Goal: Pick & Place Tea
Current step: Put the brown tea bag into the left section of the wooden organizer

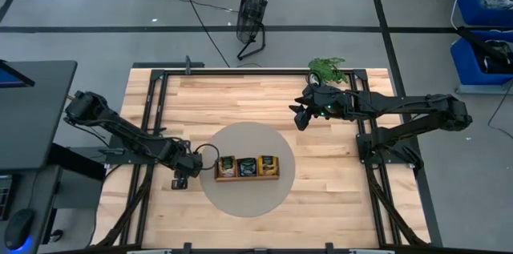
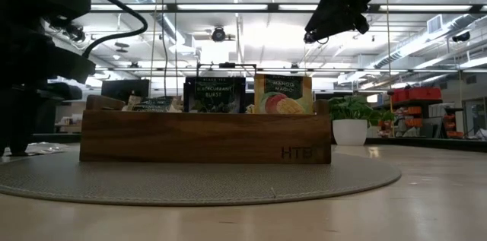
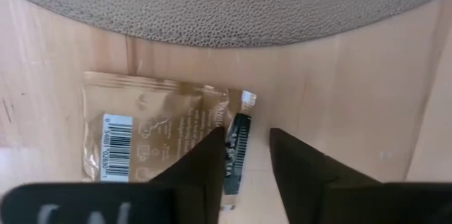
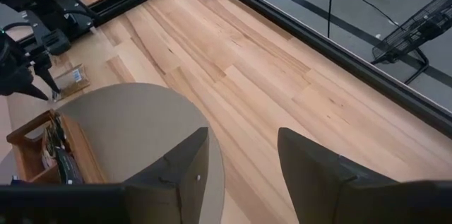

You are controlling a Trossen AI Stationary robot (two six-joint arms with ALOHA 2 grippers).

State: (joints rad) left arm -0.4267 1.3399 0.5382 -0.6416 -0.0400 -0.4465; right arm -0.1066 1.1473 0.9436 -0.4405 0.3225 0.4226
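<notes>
A pale beige tea sachet (image 3: 152, 136) with a barcode lies flat on the bare wood just off the round mat's left rim (image 1: 178, 183). My left gripper (image 3: 247, 160) is low over it and open. One finger stands over the sachet's dark-printed edge (image 3: 237, 146), the other over bare wood. More sachets, dark (image 2: 217, 94) and orange (image 2: 283, 93), stand upright in the long wooden tray (image 1: 248, 176) on the mat. My right gripper (image 4: 240, 157) is open and holds nothing. It hangs high over the table's far right part (image 1: 303, 116). My left gripper comes down on the beige sachet from above, its fingers straddling the dark-printed edge (image 3: 239, 136). The sachet lies flat on the table. I cannot tell whether a finger (image 3: 205, 167) touches it.
The round grey mat (image 1: 240, 206) lies mid-table under the tray. A small potted plant (image 1: 327, 68) stands at the far edge, near my right arm. Black frame rails (image 1: 152, 110) run along the table's sides. There is bare wood to the right of the mat.
</notes>
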